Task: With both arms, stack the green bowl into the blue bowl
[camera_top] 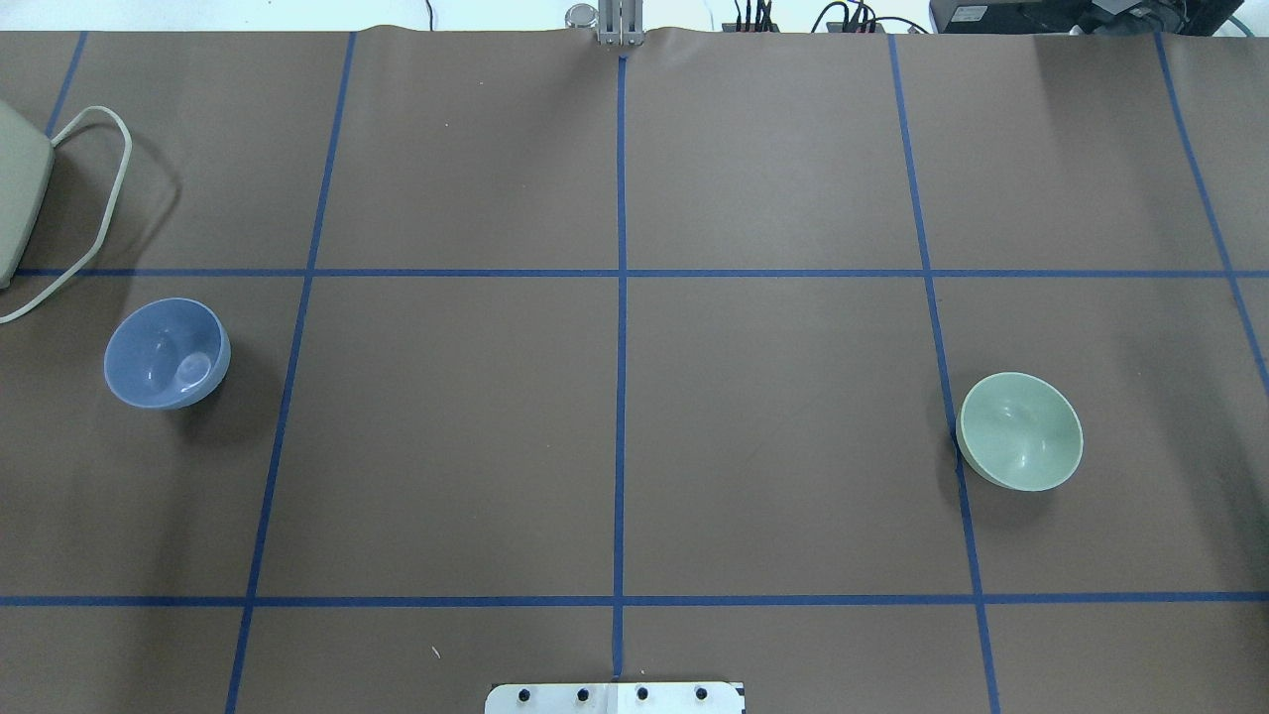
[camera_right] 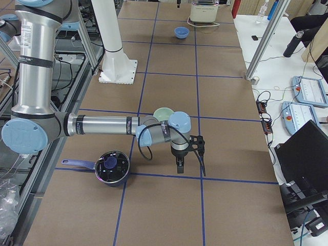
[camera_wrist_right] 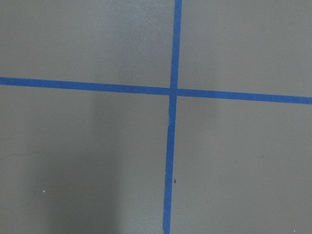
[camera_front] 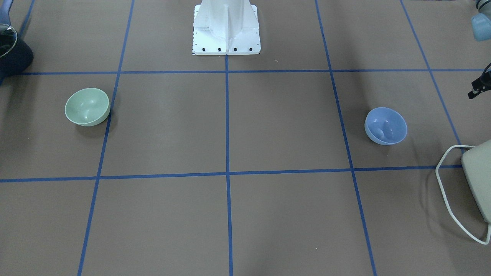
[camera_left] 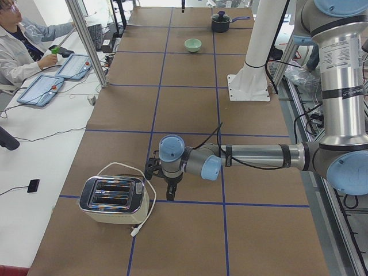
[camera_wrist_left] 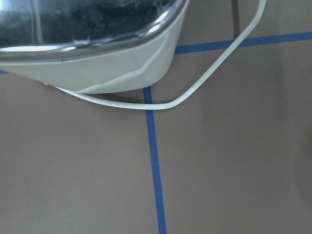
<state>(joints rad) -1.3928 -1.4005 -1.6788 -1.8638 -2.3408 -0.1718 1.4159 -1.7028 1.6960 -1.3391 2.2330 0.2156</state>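
Front view: green bowl (camera_front: 87,106) sat at the robot's right, blue bowl (camera_front: 385,125) at its left, well apart. Side views: left gripper (camera_left: 171,191) near toaster (camera_left: 112,201), right gripper (camera_right: 179,165) near pot (camera_right: 111,167), finger spread indiscernible. Each arm would need a square rim approach.

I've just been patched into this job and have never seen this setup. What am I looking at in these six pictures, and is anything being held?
This is a robot with a left arm and a right arm, each ending in a two-finger gripper. Two pictures look down on the table, two look along it from its ends, and two come from the wrists. The green bowl stands on the robot's right, the blue bowl on its left, both upright and empty. A toaster is near the left gripper, a pot near the right gripper. Neither gripper is at a bowl; open or shut, I cannot tell.
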